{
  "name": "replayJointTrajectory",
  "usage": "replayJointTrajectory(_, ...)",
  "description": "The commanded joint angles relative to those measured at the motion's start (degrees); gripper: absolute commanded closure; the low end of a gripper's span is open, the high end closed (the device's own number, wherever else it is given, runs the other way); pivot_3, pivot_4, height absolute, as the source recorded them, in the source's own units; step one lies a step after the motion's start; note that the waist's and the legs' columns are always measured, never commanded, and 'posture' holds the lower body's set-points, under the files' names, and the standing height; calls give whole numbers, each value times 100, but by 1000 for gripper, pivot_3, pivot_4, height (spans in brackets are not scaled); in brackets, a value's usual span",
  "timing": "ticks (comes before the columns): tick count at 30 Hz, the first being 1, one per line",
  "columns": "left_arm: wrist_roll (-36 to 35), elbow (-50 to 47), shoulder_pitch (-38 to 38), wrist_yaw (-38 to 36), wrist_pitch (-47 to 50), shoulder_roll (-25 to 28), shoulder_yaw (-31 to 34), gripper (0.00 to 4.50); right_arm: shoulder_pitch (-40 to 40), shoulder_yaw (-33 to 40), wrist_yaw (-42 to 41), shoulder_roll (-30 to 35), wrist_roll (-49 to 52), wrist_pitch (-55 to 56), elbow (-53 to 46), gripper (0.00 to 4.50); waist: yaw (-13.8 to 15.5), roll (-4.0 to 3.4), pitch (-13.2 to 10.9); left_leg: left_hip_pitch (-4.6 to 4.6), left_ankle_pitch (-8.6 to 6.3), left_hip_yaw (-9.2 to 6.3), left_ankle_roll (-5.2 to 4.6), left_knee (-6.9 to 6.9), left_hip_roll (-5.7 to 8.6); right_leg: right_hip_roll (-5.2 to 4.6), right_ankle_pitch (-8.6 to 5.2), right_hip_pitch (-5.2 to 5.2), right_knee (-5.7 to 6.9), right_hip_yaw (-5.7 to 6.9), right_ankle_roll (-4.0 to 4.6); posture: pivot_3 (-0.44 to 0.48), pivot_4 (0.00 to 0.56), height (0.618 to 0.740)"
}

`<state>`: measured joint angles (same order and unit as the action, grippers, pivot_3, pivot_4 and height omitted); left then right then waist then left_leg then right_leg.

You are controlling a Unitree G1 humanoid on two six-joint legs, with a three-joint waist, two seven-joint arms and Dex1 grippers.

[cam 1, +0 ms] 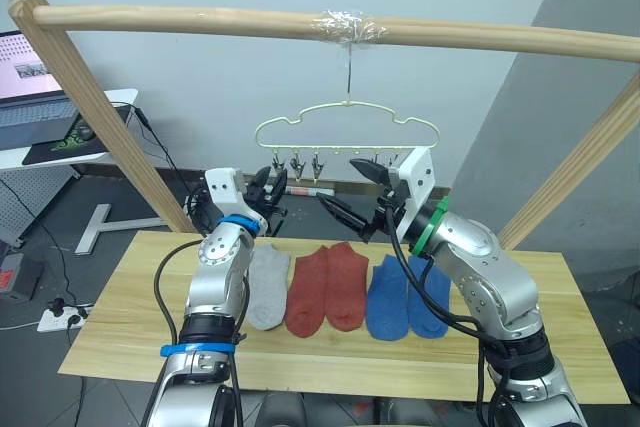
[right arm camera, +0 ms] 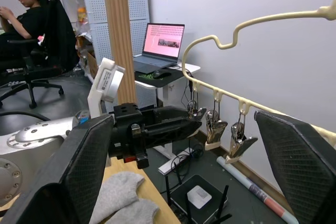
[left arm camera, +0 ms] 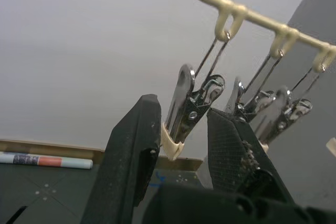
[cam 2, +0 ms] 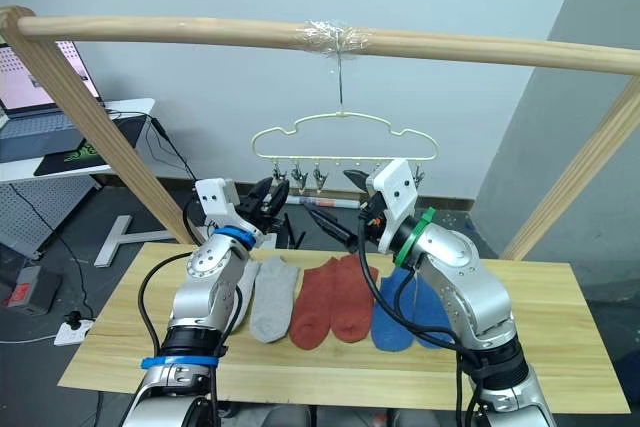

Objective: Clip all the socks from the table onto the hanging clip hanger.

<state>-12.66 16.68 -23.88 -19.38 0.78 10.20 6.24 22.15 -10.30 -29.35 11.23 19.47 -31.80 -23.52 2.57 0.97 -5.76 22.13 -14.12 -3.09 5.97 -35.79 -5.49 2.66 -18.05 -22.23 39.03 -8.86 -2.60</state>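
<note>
The pale yellow clip hanger [cam 1: 345,127] hangs by its hook from the wooden bar, with a row of metal clips under it. My left gripper [cam 1: 268,187] is raised to the leftmost clip [left arm camera: 186,108]. It is open, and that clip stands between its two fingers [left arm camera: 131,156]. My right gripper [cam 1: 355,194] is held wide open just below the hanger's middle, holding nothing. On the table [cam 1: 150,347] lie the socks in a row: grey socks [cam 2: 270,297] partly behind my left arm, two rust red socks [cam 1: 327,287], and two blue socks [cam 1: 405,297] under my right arm.
A thick wooden bar [cam 1: 200,19] on slanted wooden legs [cam 1: 100,107] frames the table. A white desk with a laptop [cam 1: 20,77] stands to the far left. A person [right arm camera: 31,19] sits on a chair in the right wrist view. A long white tube lies on the floor.
</note>
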Motion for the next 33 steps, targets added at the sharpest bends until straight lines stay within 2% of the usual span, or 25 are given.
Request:
replayJointTrajectory(1, 70, -48, -206, -22, -179, -9, -56, 2760, 78, 72, 50, -12, 113, 31, -284, 0, -3, 0, -2, 1, 0, 0, 0, 0, 0, 0, 0, -1, 0, 0, 0, 83, 113, 740)
replayJointTrajectory(12, 253, -22, -389, 113, -459, 10, -72, 2760, 66, 108, 81, 52, 115, 59, -277, 0, -126, 0, -2, 2, 0, -1, 0, 0, 0, 0, 0, -1, 0, 1, 0, 78, 104, 740)
replayJointTrajectory(26, 765, 228, -433, 350, -802, 217, -118, 2760, 98, 127, 72, 44, 164, 76, -241, 0, -128, 0, -2, 4, 0, -2, 0, 1, 0, 0, 0, -3, 0, 2, -1, 84, 93, 740)
replayJointTrajectory(33, 776, 333, -484, 355, -903, 212, -116, 2760, 102, 126, 100, 31, 140, 86, -240, 0, -127, 0, -2, 7, 0, -2, 0, 1, 0, 0, 0, -3, -1, 3, -1, 82, 92, 740)
